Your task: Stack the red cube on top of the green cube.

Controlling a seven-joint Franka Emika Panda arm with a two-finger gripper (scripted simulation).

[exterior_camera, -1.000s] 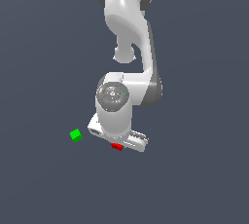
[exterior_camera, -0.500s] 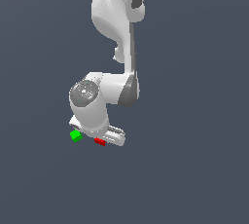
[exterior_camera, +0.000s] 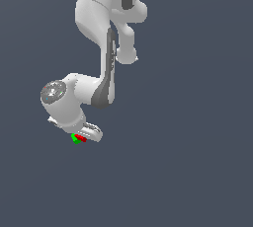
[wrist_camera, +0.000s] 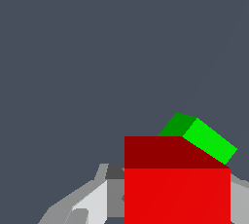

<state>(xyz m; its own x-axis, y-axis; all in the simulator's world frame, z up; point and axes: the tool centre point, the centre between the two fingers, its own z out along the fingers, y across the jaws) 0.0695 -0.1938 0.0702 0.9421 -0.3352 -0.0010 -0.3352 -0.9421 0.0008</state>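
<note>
- The red cube (wrist_camera: pixel 177 189) sits pinched in the pincer (exterior_camera: pixel 85 136), its grey fingers (wrist_camera: pixel 92 201) pressed against the cube's sides in the wrist view
- The green cube (wrist_camera: pixel 202 138) lies just past the red one and partly under it as the wrist camera looks down; only one corner and two faces of it show beyond the red cube's far edge
- The relation the next move turns on: the red cube is not yet squarely over the green one. The green cube pokes out to one side of the red cube's far edge, so the pincer looks offset from it and, I judge, needs a small sideways shift before lowering
- The green cube is also turned relative to the red one; its edges run slantwise against the red cube's straight edges, so the two will not sit flush unless the wrist turns or a skewed stack is accepted
- In the exterior view the red cube (exterior_camera: pixel 80 137) and green cube (exterior_camera: pixel 75 138) appear touching or nearly so, green toward the exterior view's left, both tucked under the pincer
- How high the red cube hangs above the green one cannot be told: the exterior view shows them too small, and the wrist view gives no side look
- Most of the green cube is hidden behind the red one, and the counter is a plain dark field with no edge in sight
</note>
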